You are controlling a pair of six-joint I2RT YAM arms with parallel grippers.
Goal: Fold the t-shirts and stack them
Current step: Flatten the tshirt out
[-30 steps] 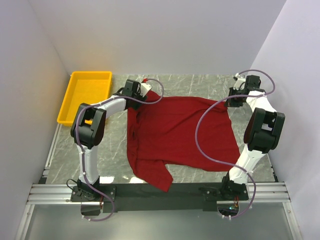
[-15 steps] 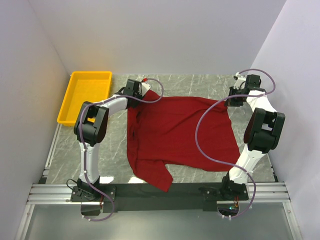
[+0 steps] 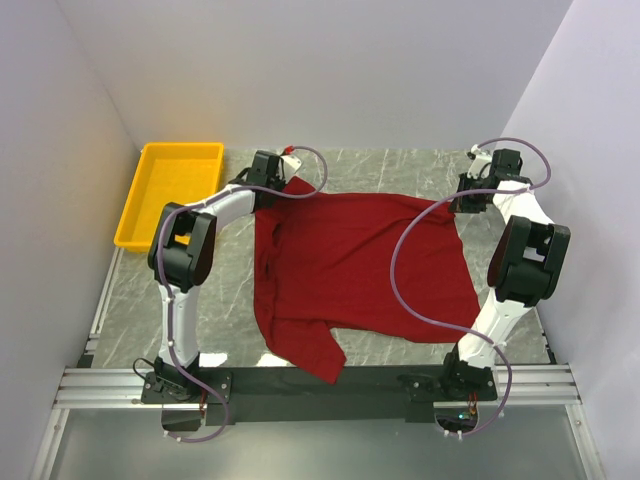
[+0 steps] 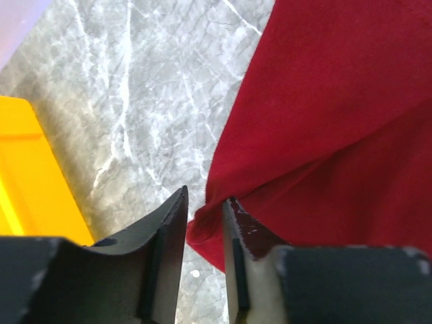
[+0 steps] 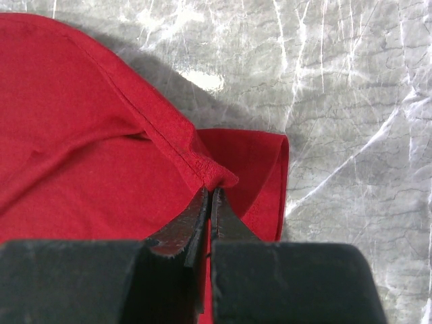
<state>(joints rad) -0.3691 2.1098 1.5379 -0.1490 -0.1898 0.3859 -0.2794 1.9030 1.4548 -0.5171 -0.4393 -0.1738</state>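
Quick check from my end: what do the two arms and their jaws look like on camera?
Left arm and right arm match: white links, bulky black joint housings. A mauve cable loops along each. Jaws are black, flat and tapered.

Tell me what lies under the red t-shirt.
The t-shirt lies spread on the grey marbled table, which shows beside its edges. The tabletop beneath the cloth is covered, so whether anything else lies under it cannot be seen.
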